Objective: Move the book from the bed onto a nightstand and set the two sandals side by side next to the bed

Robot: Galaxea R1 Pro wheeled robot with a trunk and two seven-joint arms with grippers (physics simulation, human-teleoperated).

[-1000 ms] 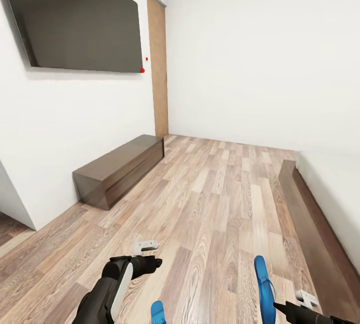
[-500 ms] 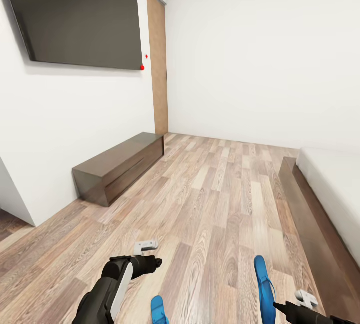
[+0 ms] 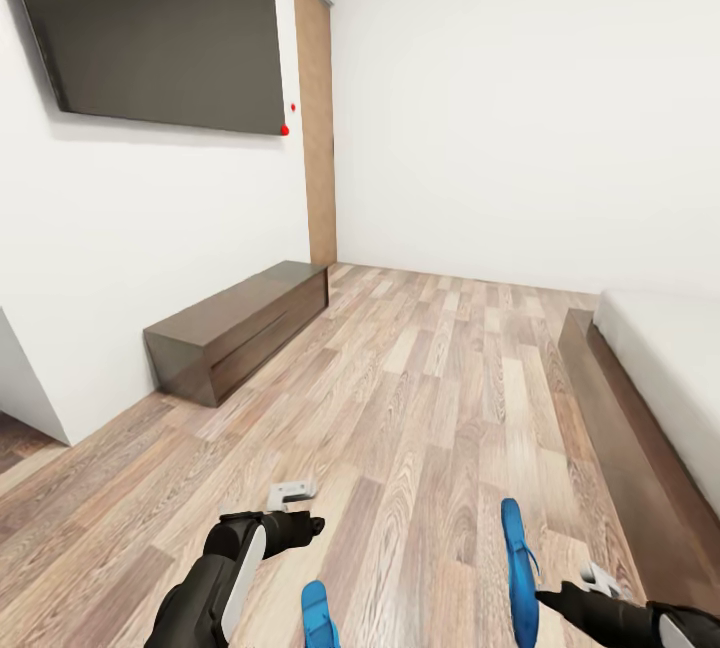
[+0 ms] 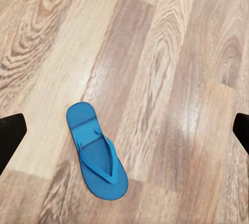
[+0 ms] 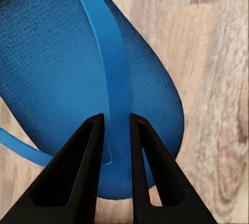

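Two sandals: we judge them light and floppy. Right gripper (image 5: 117, 125) pinches one sandal (image 5: 78, 68) by its strap (image 5: 111, 68); left gripper (image 4: 124, 130) hangs wide open, empty, above the other sandal (image 4: 97, 157).

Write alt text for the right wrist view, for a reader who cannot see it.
The right gripper, its two black fingers nearly closed, pinches the thin strap of a bright blue sandal seen close up. Light wood-plank floor lies beside the sandal.
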